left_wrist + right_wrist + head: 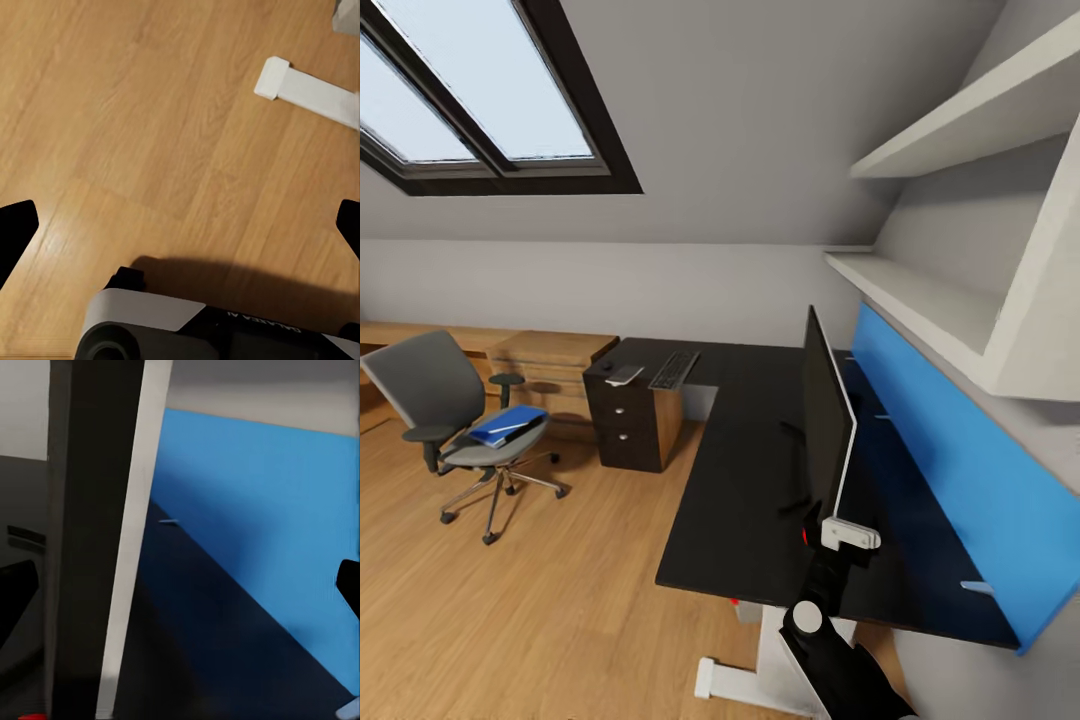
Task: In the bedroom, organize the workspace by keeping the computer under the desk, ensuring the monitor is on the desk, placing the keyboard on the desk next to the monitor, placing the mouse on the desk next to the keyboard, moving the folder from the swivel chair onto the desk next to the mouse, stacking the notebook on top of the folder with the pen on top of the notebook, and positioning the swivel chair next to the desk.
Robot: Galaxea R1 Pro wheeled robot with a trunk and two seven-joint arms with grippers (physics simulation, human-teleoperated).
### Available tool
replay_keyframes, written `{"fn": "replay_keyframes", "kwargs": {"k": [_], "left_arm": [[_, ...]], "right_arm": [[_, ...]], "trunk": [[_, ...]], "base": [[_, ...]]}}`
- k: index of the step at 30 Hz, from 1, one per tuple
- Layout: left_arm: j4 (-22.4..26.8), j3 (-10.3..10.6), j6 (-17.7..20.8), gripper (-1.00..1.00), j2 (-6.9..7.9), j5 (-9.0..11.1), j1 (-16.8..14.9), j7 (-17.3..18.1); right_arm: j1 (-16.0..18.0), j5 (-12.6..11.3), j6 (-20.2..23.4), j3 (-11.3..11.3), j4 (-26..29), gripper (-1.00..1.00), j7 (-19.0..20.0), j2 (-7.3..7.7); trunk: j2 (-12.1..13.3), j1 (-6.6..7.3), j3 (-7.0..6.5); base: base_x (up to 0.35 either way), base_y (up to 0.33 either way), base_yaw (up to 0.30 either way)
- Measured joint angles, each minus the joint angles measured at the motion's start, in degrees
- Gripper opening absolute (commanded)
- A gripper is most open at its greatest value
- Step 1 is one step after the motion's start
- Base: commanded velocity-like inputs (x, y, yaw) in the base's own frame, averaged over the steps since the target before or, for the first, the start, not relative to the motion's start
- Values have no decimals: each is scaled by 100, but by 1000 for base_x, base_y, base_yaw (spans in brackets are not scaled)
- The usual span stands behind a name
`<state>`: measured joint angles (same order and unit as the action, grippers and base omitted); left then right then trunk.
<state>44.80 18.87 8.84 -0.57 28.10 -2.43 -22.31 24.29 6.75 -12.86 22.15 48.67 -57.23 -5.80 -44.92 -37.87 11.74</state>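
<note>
While the right gripper (850,533) spreads wide astride the monitor (826,420) (edge-on), the left gripper (180,225) gapes over floor.

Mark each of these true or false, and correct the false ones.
1. The folder lies on the chair. True.
2. The keyboard is on the floor. False: it lies on the desk, near its far end.
3. The monitor stands on the desk. True.
4. The notebook sits on the folder. False: it lies on the desk beside the keyboard.
5. The right tool is at the monitor's near edge. True.
</note>
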Motion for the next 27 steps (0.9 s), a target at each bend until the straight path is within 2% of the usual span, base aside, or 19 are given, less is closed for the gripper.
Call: {"fn": "replay_keyframes", "kwargs": {"k": [27], "left_arm": [[0, 8, 1, 100, -2, -1, 0, 0]], "right_arm": [[0, 8, 1, 3, -18, 100, -3, 0]], "trunk": [[0, 1, 0]], "base": [[-37, -54, 0]]}}
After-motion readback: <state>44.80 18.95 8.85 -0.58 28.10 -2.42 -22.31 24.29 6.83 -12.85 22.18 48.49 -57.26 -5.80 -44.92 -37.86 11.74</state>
